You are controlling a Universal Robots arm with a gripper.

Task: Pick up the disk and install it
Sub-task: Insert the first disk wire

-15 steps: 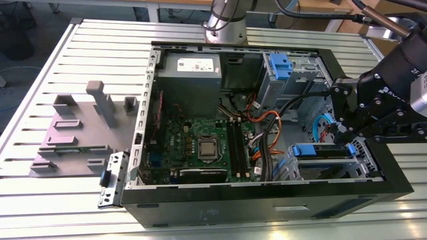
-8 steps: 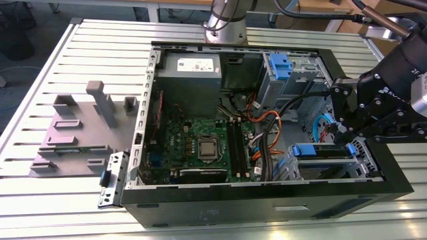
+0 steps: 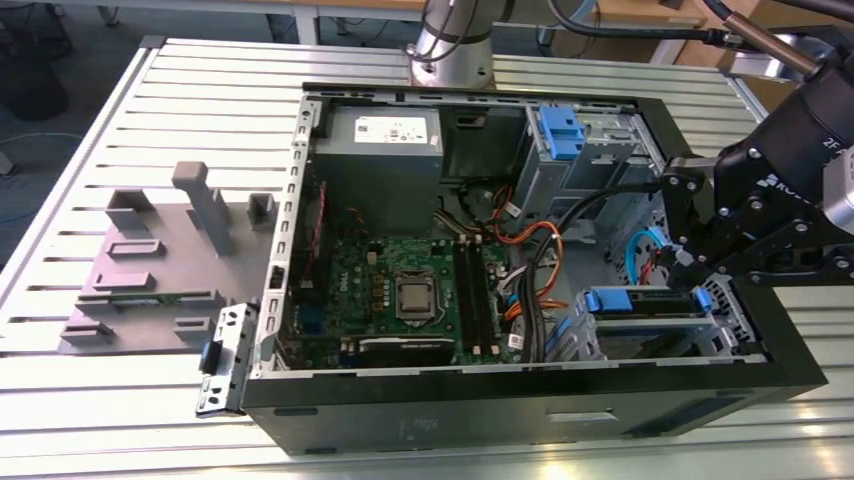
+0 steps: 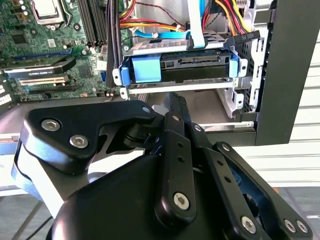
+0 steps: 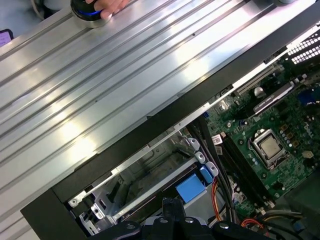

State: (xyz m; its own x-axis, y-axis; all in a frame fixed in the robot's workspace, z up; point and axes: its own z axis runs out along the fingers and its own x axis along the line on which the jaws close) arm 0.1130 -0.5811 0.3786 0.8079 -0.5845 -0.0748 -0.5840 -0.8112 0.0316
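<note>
Exterior view: the open computer case (image 3: 534, 395) is lying on its side on the slatted worktop (image 3: 160, 390), giving access from above. The disk (image 3: 650, 303) is sitting in the lower drive cage (image 3: 727, 345) at the case corner, blue carrier handle facing inward; in the second wrist view the disk (image 4: 200, 62) is lying between the cage rails, apparently seated, under the blue ribbon cable (image 4: 196, 20). The gripper (image 3: 694, 265) is hanging just beside the cage, on the exterior view's right, the arm reaching in over the case wall, wrist angled toward the bay. Fingers appear drawn together on nothing in the second wrist view, gripper (image 4: 176, 107) just short of the disk.
</note>
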